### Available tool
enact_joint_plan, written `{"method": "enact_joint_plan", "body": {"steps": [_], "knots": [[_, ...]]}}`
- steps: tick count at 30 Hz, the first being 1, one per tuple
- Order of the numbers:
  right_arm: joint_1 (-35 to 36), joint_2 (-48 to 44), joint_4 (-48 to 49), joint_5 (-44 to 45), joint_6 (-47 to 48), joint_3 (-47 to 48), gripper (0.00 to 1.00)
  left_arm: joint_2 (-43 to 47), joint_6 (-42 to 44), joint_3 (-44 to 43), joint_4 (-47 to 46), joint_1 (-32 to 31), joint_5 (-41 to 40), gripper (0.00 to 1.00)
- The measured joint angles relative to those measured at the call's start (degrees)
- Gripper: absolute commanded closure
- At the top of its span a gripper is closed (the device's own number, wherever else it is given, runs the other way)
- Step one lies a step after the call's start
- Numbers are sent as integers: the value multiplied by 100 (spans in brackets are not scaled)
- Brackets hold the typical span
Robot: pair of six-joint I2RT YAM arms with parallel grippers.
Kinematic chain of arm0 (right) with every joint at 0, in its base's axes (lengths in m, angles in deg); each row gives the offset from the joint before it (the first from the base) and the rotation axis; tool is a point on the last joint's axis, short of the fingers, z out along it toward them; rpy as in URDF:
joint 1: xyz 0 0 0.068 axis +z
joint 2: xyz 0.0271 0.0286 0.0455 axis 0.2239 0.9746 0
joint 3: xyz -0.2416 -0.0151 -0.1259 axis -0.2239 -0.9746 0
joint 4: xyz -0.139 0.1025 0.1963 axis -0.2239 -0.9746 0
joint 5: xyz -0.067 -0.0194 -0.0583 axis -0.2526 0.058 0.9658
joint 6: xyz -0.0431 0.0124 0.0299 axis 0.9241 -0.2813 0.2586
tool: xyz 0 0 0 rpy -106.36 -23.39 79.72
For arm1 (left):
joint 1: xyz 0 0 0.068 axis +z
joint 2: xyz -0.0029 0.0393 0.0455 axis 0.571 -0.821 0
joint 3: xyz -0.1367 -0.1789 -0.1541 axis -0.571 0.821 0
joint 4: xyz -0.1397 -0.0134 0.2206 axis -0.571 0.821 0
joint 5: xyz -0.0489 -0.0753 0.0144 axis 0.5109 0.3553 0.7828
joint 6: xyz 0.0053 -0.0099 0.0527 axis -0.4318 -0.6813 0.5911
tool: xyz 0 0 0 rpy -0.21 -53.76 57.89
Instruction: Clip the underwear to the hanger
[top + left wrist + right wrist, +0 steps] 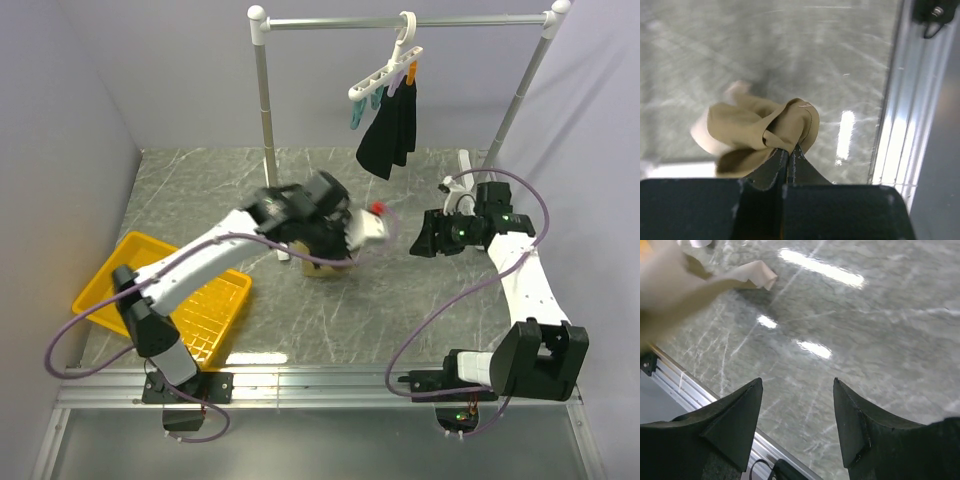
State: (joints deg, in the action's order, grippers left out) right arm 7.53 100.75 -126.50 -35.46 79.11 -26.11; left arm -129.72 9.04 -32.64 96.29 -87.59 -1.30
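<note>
**Underwear pinched in the left gripper, hanger up on the rail**

From my station, the left gripper has its jaws pressed together on a bunched fold of the tan underwear. The fabric spills out from the fingertips in a crumpled wad, with a cream patch showing at its far edge. In the top view the underwear hangs under that gripper over the middle of the marble table; the picture is motion-blurred there.

The right gripper has its jaws spread apart with nothing between them, only tabletop below.

The white hanger hangs by its hook on the silver rail at the back, a black garment clipped to it. A yellow basket sits at the table's left edge
</note>
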Motion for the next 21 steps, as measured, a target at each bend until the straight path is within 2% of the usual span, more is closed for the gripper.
{"method": "enact_joint_plan", "body": {"steps": [1,4,5,8,11,14,18,21], "knots": [[-120,28,-68,-15,59,26,34,-125,-22,68,-70,-205,-33,99],[-424,142,-280,-4,271,94,35,-717,-146,345,-398,-772,-42,72],[-492,179,-332,26,341,96,35,-986,-205,468,-549,-955,-48,59],[-612,258,-573,149,564,96,35,-1574,-398,977,-922,-1449,-184,45],[-612,267,-761,249,758,96,35,-1742,-529,1340,-949,-1733,-87,43],[-612,275,-883,275,914,96,36,-1488,-605,1362,-1008,-1554,205,44],[-566,332,-1008,236,1067,101,42,-706,-723,1401,-1196,-472,555,50],[-278,334,-970,291,1069,101,48,-299,-837,1473,-1357,680,839,54]]}}
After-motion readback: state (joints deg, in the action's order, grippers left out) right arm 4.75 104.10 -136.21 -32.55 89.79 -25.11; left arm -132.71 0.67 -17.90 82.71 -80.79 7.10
